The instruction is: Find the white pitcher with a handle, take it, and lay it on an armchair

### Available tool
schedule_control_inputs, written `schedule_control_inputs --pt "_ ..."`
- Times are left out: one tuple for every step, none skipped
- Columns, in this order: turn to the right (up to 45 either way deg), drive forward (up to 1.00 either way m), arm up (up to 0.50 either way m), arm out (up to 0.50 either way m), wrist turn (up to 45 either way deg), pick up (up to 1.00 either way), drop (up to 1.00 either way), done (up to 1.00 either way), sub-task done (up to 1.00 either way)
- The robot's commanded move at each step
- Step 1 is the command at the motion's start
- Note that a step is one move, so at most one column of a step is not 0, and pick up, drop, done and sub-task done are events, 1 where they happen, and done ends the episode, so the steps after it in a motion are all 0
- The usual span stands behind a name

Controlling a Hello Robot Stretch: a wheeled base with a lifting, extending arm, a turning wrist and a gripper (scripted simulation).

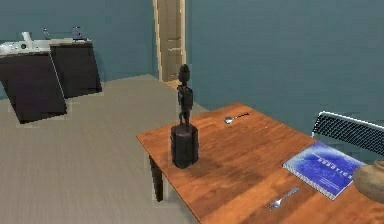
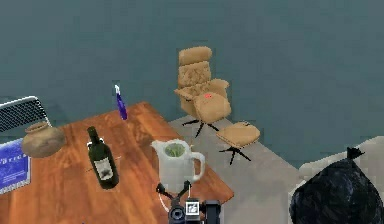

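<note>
The white pitcher (image 2: pixel 178 163) with a handle stands upright on the wooden table (image 2: pixel 140 130) near its edge, with something green inside. My gripper (image 2: pixel 172 198) shows at the arm side view's bottom edge, just below the pitcher; I cannot tell whether it holds anything. A tan armchair (image 2: pixel 203 93) on a star base stands on the floor beyond the table, with a matching footstool (image 2: pixel 238 134) to its right.
On the table are a dark bottle (image 2: pixel 101 160), a small blue bottle (image 2: pixel 120 103), a brown bowl (image 2: pixel 42 140), a blue book (image 1: pixel 322 165) and a dark statue (image 1: pixel 184 120). A black bag (image 2: pixel 340 190) lies at lower right. Dark cabinets (image 1: pixel 35 85) and a door (image 1: pixel 170 40) stand ahead.
</note>
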Motion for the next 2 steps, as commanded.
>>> schedule_control_inputs --pt "0.0 0.0 0.32 0.0 0.0 0.0 0.0 0.0 0.0" --pt "0.0 0.0 0.0 0.0 -45.0 0.0 0.0 0.0 0.0"
